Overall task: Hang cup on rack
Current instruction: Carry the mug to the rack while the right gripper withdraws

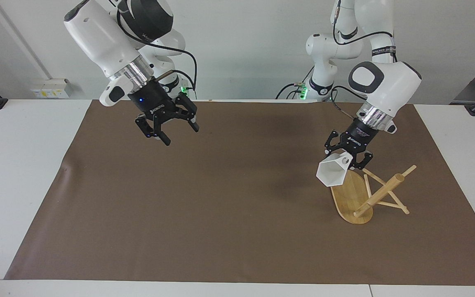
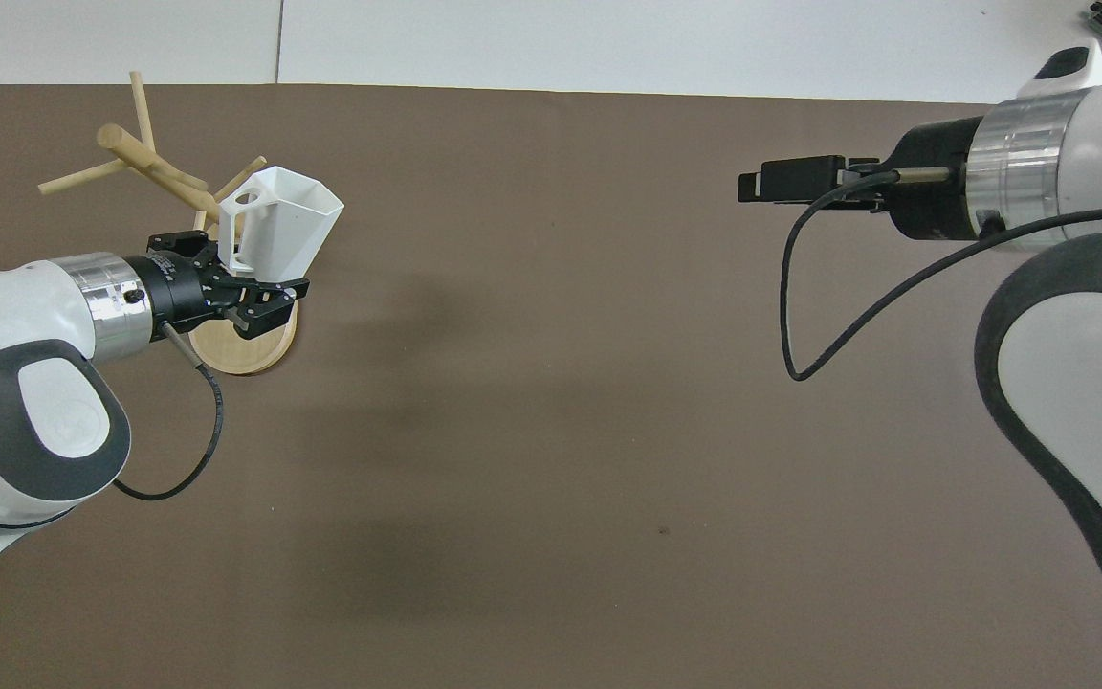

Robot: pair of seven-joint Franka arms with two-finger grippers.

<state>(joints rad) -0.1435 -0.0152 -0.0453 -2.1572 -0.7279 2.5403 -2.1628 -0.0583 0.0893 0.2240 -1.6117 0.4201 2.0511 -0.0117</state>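
The white faceted cup [image 1: 331,174] [image 2: 288,225] hangs tilted in the air, its open mouth turned toward the right arm's end of the table. My left gripper [image 1: 351,161] [image 2: 247,287] is closed around the cup's body and holds it over the end of the rack's base nearer the robots. The bamboo rack [image 1: 379,193] [image 2: 151,165] stands on the brown mat at the left arm's end, on its oval base [image 1: 346,198] [image 2: 245,352], with thin pegs crossing its post. My right gripper [image 1: 178,134] [image 2: 781,182] hangs open and empty over the mat toward the right arm's end.
A brown mat [image 1: 221,206] [image 2: 551,431] covers most of the white table [image 1: 23,165]. Nothing else lies on the mat between the rack and the right arm's end.
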